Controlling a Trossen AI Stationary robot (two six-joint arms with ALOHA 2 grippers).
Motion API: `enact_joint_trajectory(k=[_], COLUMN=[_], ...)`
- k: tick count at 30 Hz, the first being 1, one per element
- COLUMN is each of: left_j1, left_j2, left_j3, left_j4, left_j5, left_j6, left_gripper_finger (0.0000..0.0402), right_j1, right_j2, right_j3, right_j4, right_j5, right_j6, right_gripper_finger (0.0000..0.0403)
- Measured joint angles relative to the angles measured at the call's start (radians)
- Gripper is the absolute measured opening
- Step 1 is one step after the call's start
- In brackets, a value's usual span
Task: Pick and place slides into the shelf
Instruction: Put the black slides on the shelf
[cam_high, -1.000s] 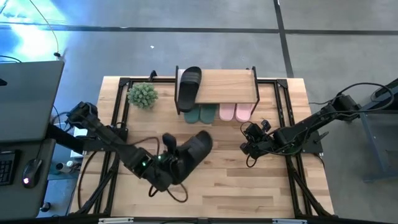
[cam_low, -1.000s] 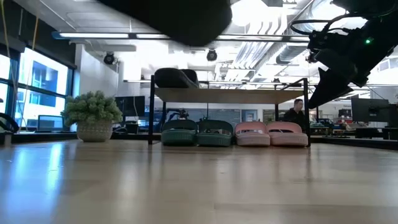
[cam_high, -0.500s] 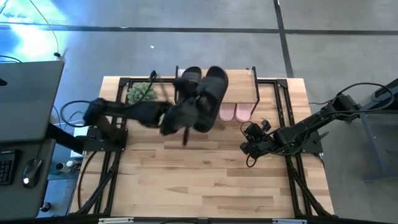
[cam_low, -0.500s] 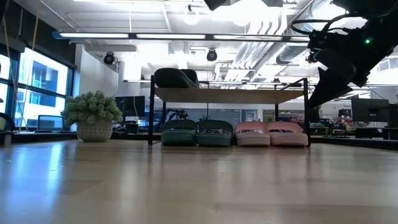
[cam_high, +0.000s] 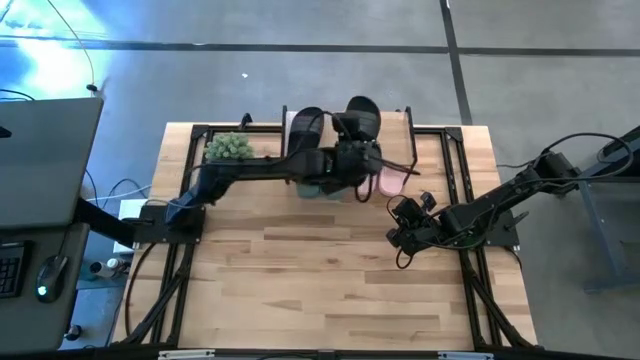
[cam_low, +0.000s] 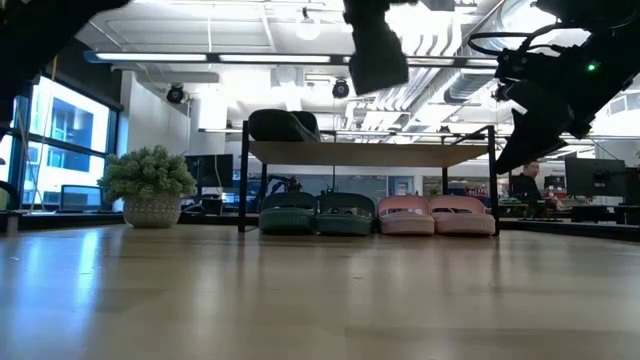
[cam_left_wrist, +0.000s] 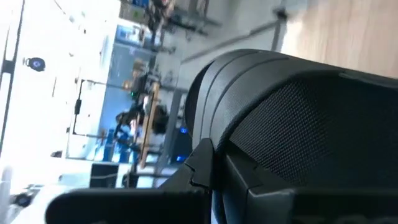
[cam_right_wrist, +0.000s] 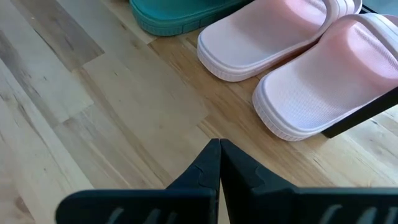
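Observation:
My left gripper (cam_high: 350, 155) reaches across to the shelf (cam_high: 392, 140) and is shut on a black slide (cam_high: 362, 118), which it carries over the plank top. The other black slide (cam_high: 305, 125) lies on the left part of that top (cam_low: 283, 125). Under the plank, the green pair (cam_low: 316, 213) and the pink pair (cam_low: 433, 214) stand on the table side by side. My right gripper (cam_high: 405, 226) is shut and hovers above the table just in front of the pink slides (cam_right_wrist: 292, 56). My left gripper holds the black slide by its near end (cam_high: 355, 140), coming level from the table's near-left side. In the left wrist view one finger (cam_left_wrist: 205, 171) lies against the slide's ribbed dark body (cam_left_wrist: 261, 93). The slide is lifted clear above the plank.
A small potted plant (cam_high: 228, 148) stands left of the shelf near the table's far edge. Bare wooden tabletop (cam_high: 320, 290) spreads across the near half. Black frame rails (cam_high: 470, 180) run along both sides of the table. A person shows in the room behind (cam_low: 527, 185).
My left arm has swung from the near middle of the table up and toward the far edge, carrying the black slide lifted the whole way. The slide now hangs over the shelf top, right of the other black one.

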Motion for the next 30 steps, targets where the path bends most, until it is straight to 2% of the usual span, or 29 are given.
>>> enact_joint_trajectory(k=[7, 11, 14, 17, 21, 27, 30], left_j1=[0.058, 0.084, 0.107, 0.136, 0.167, 0.184, 0.186], left_j2=[0.079, 0.084, 0.084, 0.085, 0.085, 0.085, 0.086], left_j3=[0.039, 0.039, 0.040, 0.040, 0.026, 0.024, 0.023], left_j4=[-0.032, -0.070, -0.160, -0.255, -0.272, -0.271, -0.292], left_j5=[0.000, 0.018, 0.028, 0.078, 0.170, 0.228, 0.216], left_j6=[0.008, -0.039, -0.109, -0.176, -0.200, -0.176, -0.180], left_gripper_finger=[0.0000, 0.0000, 0.0000, 0.0000, 0.0000, 0.0000, 0.0000], right_j1=[0.000, 0.000, 0.000, 0.000, 0.000, 0.000, 0.000], right_j2=[0.000, 0.000, 0.000, 0.000, 0.000, 0.000, 0.000], right_j3=[0.000, 0.000, 0.000, 0.000, 0.000, 0.000, 0.000], right_j4=[0.000, 0.003, 0.005, 0.008, 0.012, 0.013, 0.013], right_j5=[-0.001, -0.001, -0.001, -0.001, -0.001, -0.001, -0.001], right_j6=[0.000, 0.000, 0.006, 0.023, 0.028, 0.033, 0.033], right_gripper_finger=[0.0000, 0.0000, 0.0000, 0.0000, 0.0000, 0.0000, 0.0000])
